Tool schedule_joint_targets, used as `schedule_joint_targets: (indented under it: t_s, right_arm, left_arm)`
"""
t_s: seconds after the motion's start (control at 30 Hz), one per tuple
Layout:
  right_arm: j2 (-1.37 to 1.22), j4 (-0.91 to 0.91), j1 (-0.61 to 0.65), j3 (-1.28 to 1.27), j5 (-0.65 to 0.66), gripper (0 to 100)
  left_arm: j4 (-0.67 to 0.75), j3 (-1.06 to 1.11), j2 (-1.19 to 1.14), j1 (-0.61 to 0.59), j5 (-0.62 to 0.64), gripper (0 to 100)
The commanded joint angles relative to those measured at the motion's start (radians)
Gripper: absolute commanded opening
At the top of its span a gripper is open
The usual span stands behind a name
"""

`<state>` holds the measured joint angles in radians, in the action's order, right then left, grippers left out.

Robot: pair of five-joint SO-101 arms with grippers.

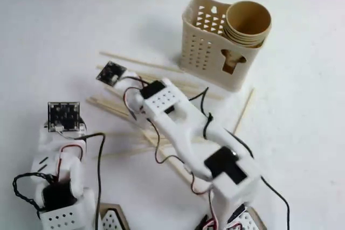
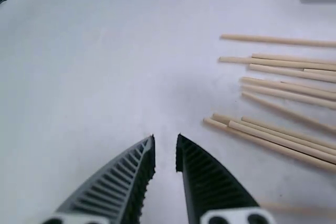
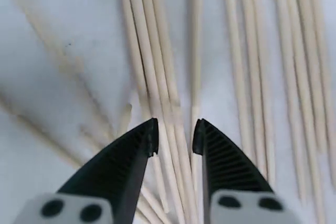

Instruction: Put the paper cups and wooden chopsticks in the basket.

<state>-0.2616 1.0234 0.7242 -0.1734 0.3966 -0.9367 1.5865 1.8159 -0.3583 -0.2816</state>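
A cream perforated basket [image 1: 205, 52] stands at the back right of the table with a stack of paper cups [image 1: 249, 23] inside it. Several wooden chopsticks [image 1: 141, 63] lie scattered on the white table in front of the basket. My right arm [image 1: 178, 122] stretches over them. My right gripper [image 3: 175, 132] is open just above a bundle of chopsticks [image 3: 157, 51], and some sticks run between its fingertips. My left gripper [image 2: 165, 140] hangs over bare table with a narrow gap and nothing in it. Chopstick ends [image 2: 283, 64] lie off to its side.
The left arm [image 1: 59, 154] sits folded at the table's front left. One stray chopstick [image 1: 243, 110] lies to the right of the right arm, below the basket. Cables [image 1: 99, 154] trail from both arms. Bare white table spreads at the far left and right.
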Motion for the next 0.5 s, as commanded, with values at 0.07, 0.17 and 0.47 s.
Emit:
schedule_joint_targets:
  t_s: [0.07,0.17,0.47]
  right_arm:
    - [-0.059,0.005,0.007,0.091,0.0,14.8]
    - [-0.082,0.005,0.002,0.106,0.0,18.6]
    - [-0.15,0.002,-0.007,0.107,0.023,9.0]
  left_arm:
    - [0.002,-0.005,0.012,-0.012,0.009,9]
    - [0.0,-0.005,0.012,-0.012,0.009,9]
    - [-0.005,-0.003,0.012,-0.012,-0.051,9]
